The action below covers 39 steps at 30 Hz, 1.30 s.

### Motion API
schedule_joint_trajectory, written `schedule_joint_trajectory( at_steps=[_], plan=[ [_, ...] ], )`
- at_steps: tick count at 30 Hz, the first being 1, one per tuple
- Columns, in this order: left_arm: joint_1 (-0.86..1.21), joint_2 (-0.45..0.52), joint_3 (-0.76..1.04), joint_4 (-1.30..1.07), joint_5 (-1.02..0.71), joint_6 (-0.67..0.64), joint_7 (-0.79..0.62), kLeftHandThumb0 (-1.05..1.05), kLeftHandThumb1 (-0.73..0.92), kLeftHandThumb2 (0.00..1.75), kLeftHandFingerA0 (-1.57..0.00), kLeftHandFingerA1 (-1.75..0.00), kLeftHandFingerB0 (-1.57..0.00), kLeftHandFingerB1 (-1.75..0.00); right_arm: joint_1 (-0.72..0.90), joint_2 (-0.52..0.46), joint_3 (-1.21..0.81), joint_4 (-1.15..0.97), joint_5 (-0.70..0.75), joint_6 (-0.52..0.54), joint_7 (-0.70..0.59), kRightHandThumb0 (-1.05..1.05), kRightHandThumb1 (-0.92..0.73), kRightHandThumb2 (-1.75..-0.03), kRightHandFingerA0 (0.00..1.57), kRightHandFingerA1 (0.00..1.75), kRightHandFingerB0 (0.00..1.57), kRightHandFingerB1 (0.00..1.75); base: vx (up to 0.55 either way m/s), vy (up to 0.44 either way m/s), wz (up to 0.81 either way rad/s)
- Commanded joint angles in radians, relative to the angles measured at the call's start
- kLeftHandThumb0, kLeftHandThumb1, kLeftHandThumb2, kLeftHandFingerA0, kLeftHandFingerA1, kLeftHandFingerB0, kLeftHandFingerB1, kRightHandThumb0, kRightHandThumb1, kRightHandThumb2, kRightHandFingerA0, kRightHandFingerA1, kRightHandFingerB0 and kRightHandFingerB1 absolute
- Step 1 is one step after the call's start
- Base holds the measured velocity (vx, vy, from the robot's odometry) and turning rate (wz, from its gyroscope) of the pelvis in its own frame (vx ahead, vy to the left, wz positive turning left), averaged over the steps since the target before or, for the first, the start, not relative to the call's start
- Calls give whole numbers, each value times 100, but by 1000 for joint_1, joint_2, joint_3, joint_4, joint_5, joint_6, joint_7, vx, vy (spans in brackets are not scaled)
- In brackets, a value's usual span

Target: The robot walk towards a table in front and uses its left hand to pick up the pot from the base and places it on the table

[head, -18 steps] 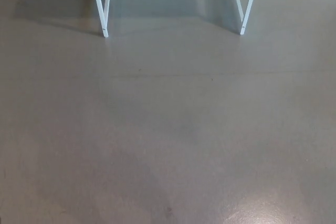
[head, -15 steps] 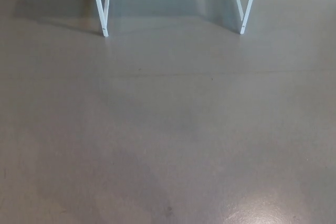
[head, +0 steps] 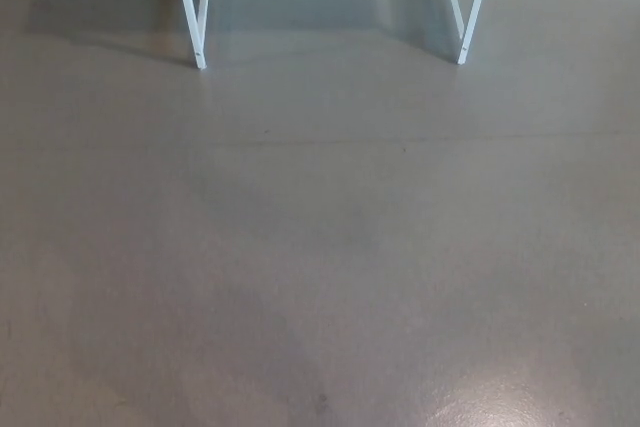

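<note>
both hands are out of view, so i cannot tell whether they are wide or closed. only grey floor (head: 320, 247) lies ahead, with the counter's white legs (head: 192, 17) at the far top edge. the pot and its base do not show (the counter top is cut off), so its look is unknown. a crooked walk could clip a leg or leave the left hand short of the pot.

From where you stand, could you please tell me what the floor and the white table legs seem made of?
Floor: smooth grey, perhaps sealed concrete or resin, semi-gloss; a soft light reflection shows lower right. Table legs: slim straight white bars, probably painted metal tubing, smooth even coat.
</note>
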Motion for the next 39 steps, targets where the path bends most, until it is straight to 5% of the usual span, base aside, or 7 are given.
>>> schedule_joint_trajectory(
  at_steps=[1,28,29,31,32,37,39],
  plan=[
    [11,6,7,-7,-18,-12,-2,-1,39,86,-32,-57,-20,-50,11,-20,-6,19,12,-38,-7,-39,-55,-58,48,39,29,35,0,0,0],
    [25,15,-11,16,-10,-50,-20,0,39,87,-30,-57,-19,-51,49,-14,-5,41,13,-81,-21,-39,-54,-57,48,40,30,35,67,117,0],
    [22,16,-11,22,-8,-53,-17,-1,58,56,-42,-44,-30,-35,48,-15,-3,43,10,-82,-23,-38,-54,-57,49,40,31,35,207,41,7],
    [18,17,-11,31,-6,-59,-13,-1,58,56,-42,-44,-30,-35,47,-16,0,47,6,-84,-27,-38,-54,-57,49,40,31,35,194,22,11],
    [20,17,-13,25,-5,-58,-14,0,39,86,-30,-57,-18,-50,47,-16,-1,47,7,-85,-26,-40,-54,-57,49,39,31,35,158,-38,11],
    [16,25,-25,15,3,-48,-20,-2,40,87,-29,-56,-17,-50,41,-16,-2,42,9,-85,-28,-40,-53,-57,49,39,31,35,188,-112,8],
    [-3,22,-18,30,-5,-45,-7,0,57,56,-43,-44,-30,-34,34,-18,1,43,4,-83,-31,-41,-53,-57,49,39,30,34,187,-242,36]
  ],
)
